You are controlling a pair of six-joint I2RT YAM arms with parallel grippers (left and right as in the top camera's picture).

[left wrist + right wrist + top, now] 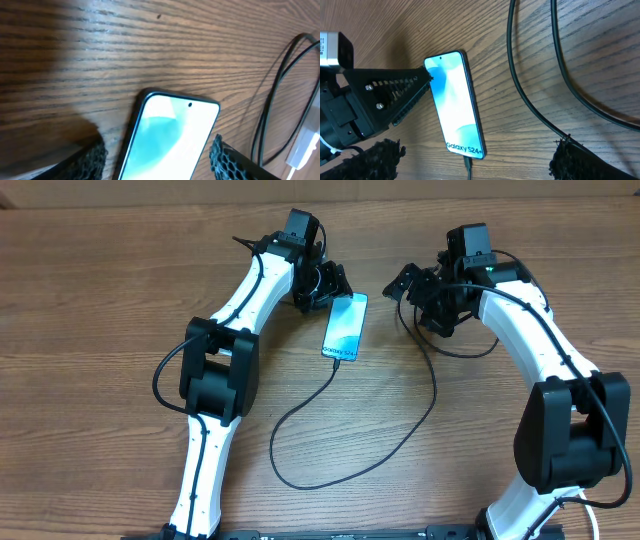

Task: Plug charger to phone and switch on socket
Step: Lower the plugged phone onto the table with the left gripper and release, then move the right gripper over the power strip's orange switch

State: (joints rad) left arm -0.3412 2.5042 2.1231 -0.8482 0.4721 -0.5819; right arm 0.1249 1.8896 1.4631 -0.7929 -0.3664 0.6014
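Overhead, the phone (345, 327) lies flat on the worktop (120, 270), the charger (300, 480) meeting its lower edge, the cable's far end lost beneath the right gripper (475, 161), which gapes empty. The left gripper (157, 152) straddles the phone's top end, released, fingertips barely in frame in its wrist view.

Left tool (157, 156) seemingly parted; right tool (475, 160) spread wide.

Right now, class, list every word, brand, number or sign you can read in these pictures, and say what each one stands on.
"Galaxy S24": dark letters on the lit screen of the phone, near its lower end in the right wrist view.
Print on the label at that view's left edge: too blurred to read.
Overhead, the phone's text is too small to read.
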